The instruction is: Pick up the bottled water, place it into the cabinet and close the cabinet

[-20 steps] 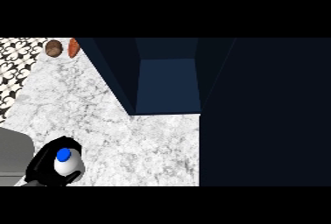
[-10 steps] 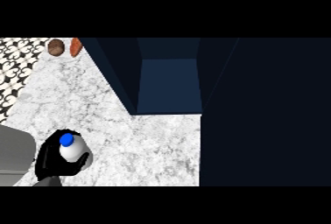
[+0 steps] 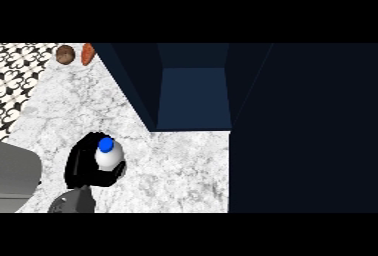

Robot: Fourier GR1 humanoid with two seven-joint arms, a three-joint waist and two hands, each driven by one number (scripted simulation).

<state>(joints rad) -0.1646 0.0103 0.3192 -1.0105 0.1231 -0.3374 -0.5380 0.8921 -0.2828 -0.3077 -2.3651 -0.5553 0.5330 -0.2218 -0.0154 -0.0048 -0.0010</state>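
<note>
1. Head view, hand: the left hand (image 3: 78, 166) is over the lower-left part of the bench (image 3: 177, 170). Its black fingers are curled round the bottled water (image 3: 110, 158), with the thumb wrapped under the white body. The right hand is not in view.
2. Head view, bottle: it is seen almost end-on, with the blue cap (image 3: 106, 145) facing up. The long axis is judged near upright, tipped slightly toward the bench's far edge. The hand hides the base, so contact with the bench cannot be told.
3. Head view, target: the cabinet (image 3: 193, 96) stands open at the far edge, up and to the right of the held bottle and well apart from it.
4. Head view, dark panel (image 3: 303, 130): it runs along the bench's right edge and is probably the swung-open door, though this is not certain.
5. Judgement: the grasp is made. The next move is a carry forward and rightward into the opening, keeping the bottle upright and clear of the cabinet's left wall (image 3: 129, 85).
</note>
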